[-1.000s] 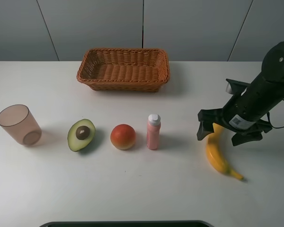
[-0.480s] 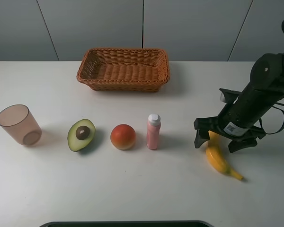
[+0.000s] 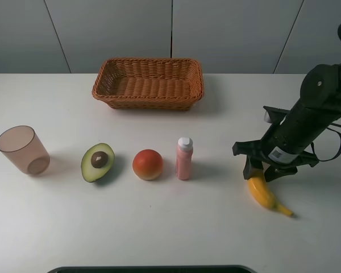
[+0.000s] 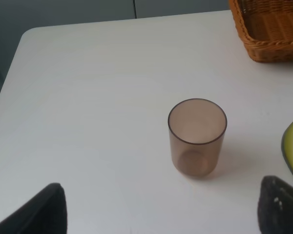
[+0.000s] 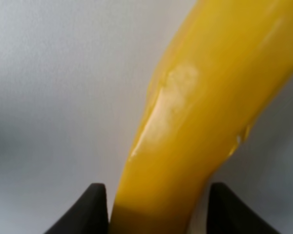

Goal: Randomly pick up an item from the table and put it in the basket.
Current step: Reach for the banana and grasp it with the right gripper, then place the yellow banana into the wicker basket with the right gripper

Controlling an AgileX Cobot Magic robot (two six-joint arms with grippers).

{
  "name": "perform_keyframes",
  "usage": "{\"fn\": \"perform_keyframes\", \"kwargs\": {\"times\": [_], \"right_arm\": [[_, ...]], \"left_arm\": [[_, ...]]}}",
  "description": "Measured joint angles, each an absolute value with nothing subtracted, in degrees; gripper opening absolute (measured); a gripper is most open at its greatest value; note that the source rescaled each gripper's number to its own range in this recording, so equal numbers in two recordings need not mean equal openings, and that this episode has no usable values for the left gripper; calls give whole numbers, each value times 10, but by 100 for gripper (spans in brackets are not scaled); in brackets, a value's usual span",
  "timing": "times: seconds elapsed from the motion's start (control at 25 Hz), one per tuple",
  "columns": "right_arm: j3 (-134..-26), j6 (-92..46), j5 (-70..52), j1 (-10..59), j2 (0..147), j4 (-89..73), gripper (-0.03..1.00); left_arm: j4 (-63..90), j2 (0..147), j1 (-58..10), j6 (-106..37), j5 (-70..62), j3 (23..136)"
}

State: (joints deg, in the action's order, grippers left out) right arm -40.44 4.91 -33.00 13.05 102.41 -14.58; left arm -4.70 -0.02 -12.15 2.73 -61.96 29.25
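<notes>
The yellow banana (image 3: 261,192) lies on the white table (image 3: 176,227) at the right. My right gripper (image 3: 260,169) is down over the banana's upper end, one finger on each side. In the right wrist view the banana (image 5: 195,122) fills the gap and both fingers press against it, so the gripper (image 5: 157,214) is shut on it. The brown wicker basket (image 3: 150,102) stands empty at the back centre; its corner shows in the left wrist view (image 4: 268,34). My left gripper (image 4: 166,214) is open and empty, short of the cup, and out of the exterior view.
A translucent pinkish cup (image 3: 23,149) stands at the far left, also in the left wrist view (image 4: 197,137). A halved avocado (image 3: 97,162), a red-orange round fruit (image 3: 148,164) and a pink bottle (image 3: 184,158) stand in a row mid-table. A dark edge (image 3: 148,269) runs along the front.
My right gripper came down over the banana's upper end and its fingers closed in from wide open onto the banana. The banana still lies on the table.
</notes>
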Motion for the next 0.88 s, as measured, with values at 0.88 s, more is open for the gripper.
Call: {"fn": "perform_keyframes", "kwargs": {"times": [0.88], "right_arm": [[-406, 48, -334, 130, 1024, -144, 0]], "left_arm": [[-47, 0, -122, 27, -620, 292]]}}
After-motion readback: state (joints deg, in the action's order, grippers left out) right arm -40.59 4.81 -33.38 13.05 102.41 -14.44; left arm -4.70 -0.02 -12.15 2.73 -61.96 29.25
